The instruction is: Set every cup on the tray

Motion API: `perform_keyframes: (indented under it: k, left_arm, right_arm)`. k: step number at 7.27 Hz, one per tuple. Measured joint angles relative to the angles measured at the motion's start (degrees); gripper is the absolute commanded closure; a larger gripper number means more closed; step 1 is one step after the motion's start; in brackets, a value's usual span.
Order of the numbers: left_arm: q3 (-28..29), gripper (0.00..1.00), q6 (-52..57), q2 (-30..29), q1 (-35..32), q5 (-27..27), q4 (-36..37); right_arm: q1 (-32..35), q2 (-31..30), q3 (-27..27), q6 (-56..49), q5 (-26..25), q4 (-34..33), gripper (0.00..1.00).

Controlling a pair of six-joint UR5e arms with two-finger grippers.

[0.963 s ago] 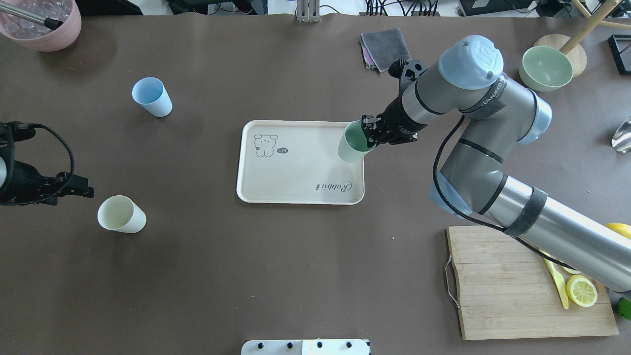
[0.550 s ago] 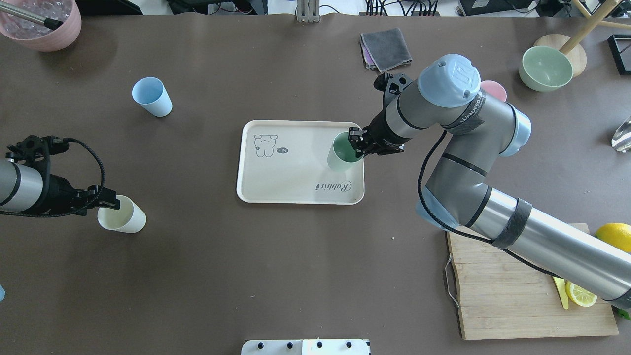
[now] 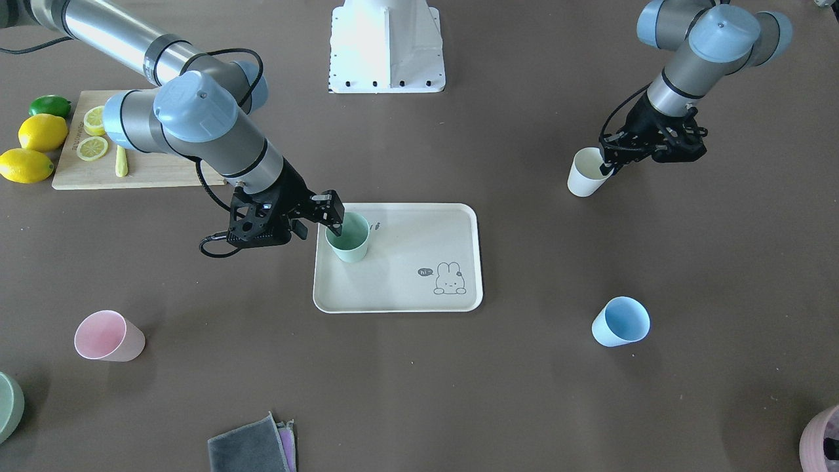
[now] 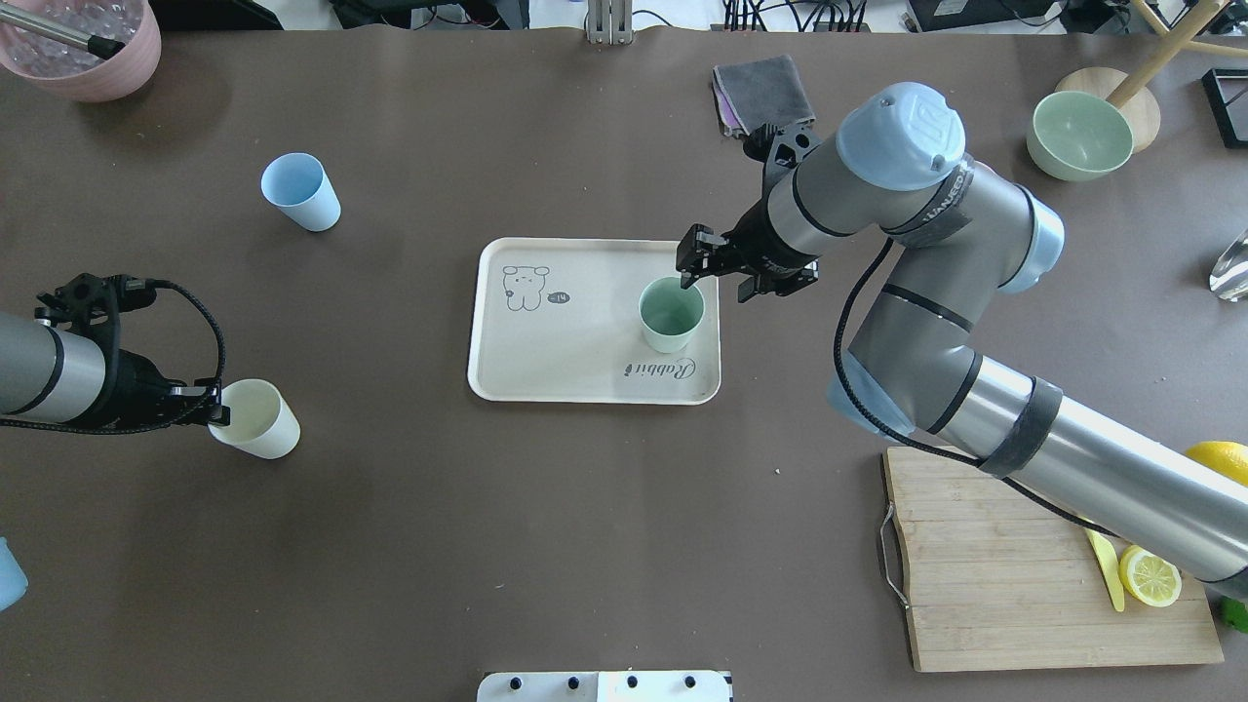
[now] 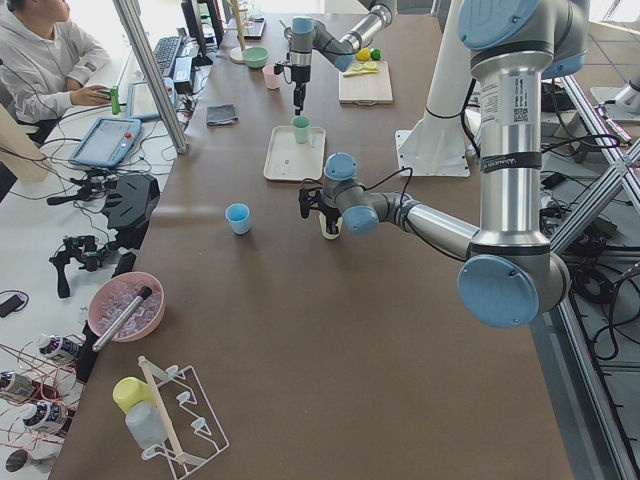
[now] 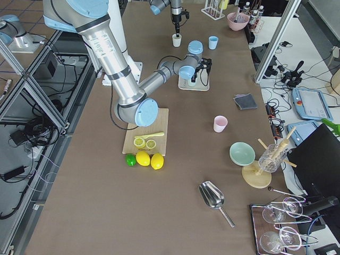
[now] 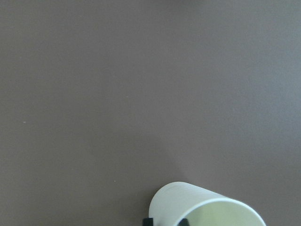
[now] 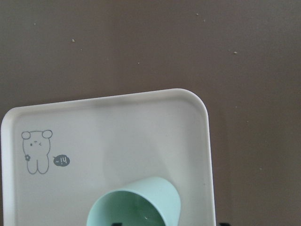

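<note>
The cream tray [image 4: 546, 361] with the bunny drawing lies mid-table. A green cup [image 4: 671, 314] stands upright on its right part. My right gripper [image 4: 714, 283] is open, one finger inside the cup's rim and one outside; it also shows in the front view [image 3: 318, 228]. My left gripper [image 4: 216, 414] is shut on the rim of a cream cup [image 4: 258, 419], which is slightly tilted on the table at the left. A blue cup [image 4: 300, 192] stands on the table at the far left. A pink cup [image 3: 108, 336] stands on the table beyond the right arm, hidden by that arm in the overhead view.
A wooden cutting board [image 4: 1024, 565] with lemon slices lies at the near right. A green bowl [image 4: 1077, 135] and a grey cloth [image 4: 765, 93] sit at the far right. A pink bowl [image 4: 88, 44] is at the far left corner.
My right gripper set the tilted green cup upright on the tray and opened. My left arm moved in to the cream cup, closed on its rim and shifted it slightly right.
</note>
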Motion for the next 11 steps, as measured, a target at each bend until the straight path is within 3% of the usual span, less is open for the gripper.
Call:
perform_keyframes:
  k: [3,6,8,9,10,11]
  left_arm:
    - [0.37,1.00,-0.01,-10.29,-0.85,-0.23,5.99]
    - [6.51,1.00,-0.37,-28.04,-1.29,1.54,19.68]
    - [12.10,1.00,-1.78,-34.25,-0.02,3.18,21.27]
    - [14.57,0.15,-2.87,-36.24,1.35,5.24,20.55]
    - [16.91,0.03,-4.49,-37.47,3.01,7.73,18.23]
    - [18.91,0.03,-6.33,-38.18,4.30,9.56,15.13]
  right_arm:
    - [11.20,-5.10,0.48,-7.03,10.47,-1.35,0.00]
    - [19.58,-11.17,-2.53,-23.60,12.49,-1.64,0.00]
    - [22.46,-13.23,-5.61,-31.80,12.57,-1.65,0.00]
    - [23.20,-13.69,-7.18,-34.34,12.37,-1.61,0.00]
    - [23.56,-13.70,-8.91,-36.04,12.05,-1.55,0.00]
    - [23.73,-13.16,-10.94,-36.65,11.79,-1.46,0.00]
